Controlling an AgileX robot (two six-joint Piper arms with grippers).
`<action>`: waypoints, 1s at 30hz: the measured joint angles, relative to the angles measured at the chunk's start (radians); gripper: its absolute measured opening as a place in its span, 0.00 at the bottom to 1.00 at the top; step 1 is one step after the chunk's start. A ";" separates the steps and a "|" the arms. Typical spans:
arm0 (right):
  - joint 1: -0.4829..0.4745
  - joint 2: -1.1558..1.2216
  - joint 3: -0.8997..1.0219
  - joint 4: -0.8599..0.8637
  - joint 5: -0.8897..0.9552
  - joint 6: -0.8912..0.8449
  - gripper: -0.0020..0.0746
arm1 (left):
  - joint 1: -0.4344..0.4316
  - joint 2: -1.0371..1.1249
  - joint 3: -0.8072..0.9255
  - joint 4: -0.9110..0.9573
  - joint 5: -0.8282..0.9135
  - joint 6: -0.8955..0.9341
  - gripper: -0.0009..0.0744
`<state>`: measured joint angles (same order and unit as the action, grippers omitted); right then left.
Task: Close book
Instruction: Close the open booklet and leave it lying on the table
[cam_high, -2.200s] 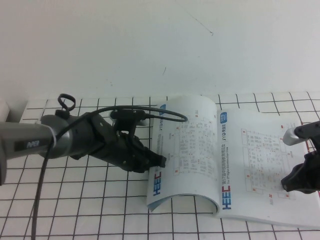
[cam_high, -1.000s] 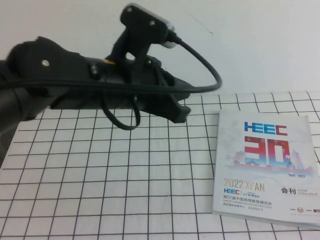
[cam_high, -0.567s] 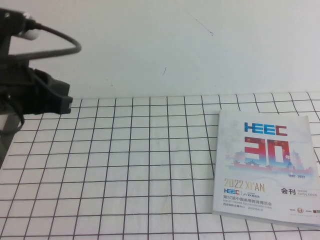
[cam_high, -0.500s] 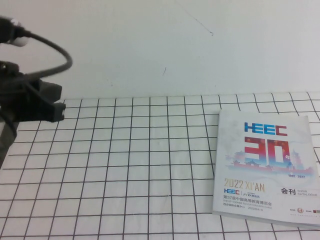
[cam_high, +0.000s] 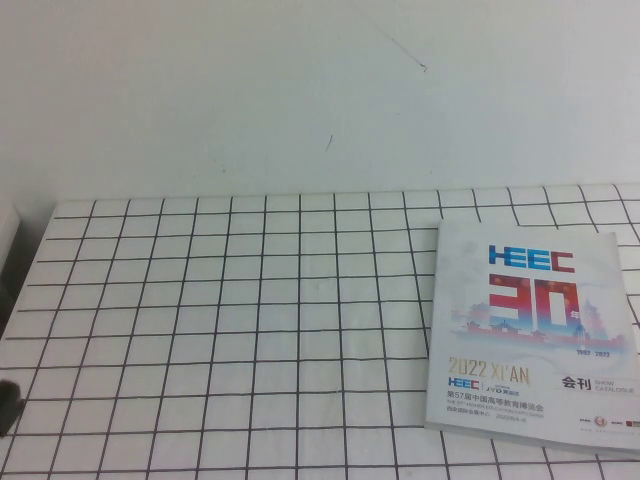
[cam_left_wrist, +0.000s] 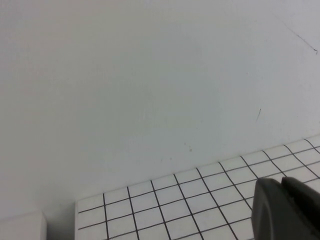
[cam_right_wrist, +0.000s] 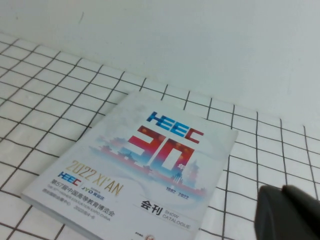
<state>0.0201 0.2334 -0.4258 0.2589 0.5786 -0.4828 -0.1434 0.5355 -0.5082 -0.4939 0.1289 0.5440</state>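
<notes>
The book (cam_high: 535, 335) lies closed and flat on the gridded table at the right, front cover up, printed "HEEC 30" and "2022 XI'AN". The right wrist view shows the same book (cam_right_wrist: 132, 167), with my right gripper (cam_right_wrist: 281, 189) off its right side and above the table, fingers pressed together and holding nothing. My left gripper (cam_left_wrist: 281, 181) is far from the book, out at the table's left side, also shut and empty. Neither gripper appears in the high view, apart from a dark sliver (cam_high: 6, 405) at the left edge.
The white cloth with black grid lines (cam_high: 250, 330) covers the table up to the plain white wall (cam_high: 300, 90). A white box (cam_left_wrist: 22, 227) stands just off the table's far left corner; its edge (cam_high: 5, 228) also shows in the high view.
The book, open earlier with its left page lifted by the left gripper, is now closed. The left arm swung up and away to the left, out of the high view; the right gripper withdrew.
</notes>
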 joint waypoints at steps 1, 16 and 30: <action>0.000 -0.017 0.024 0.022 -0.016 -0.020 0.02 | 0.000 -0.034 0.031 0.000 -0.012 0.002 0.01; 0.000 -0.065 0.115 0.072 0.039 -0.089 0.02 | 0.000 -0.196 0.217 -0.002 -0.026 0.011 0.01; 0.000 -0.065 0.115 0.073 0.059 -0.089 0.02 | 0.000 -0.196 0.218 -0.002 -0.020 0.011 0.01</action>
<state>0.0201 0.1687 -0.3113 0.3316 0.6380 -0.5718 -0.1434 0.3393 -0.2902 -0.4954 0.1086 0.5550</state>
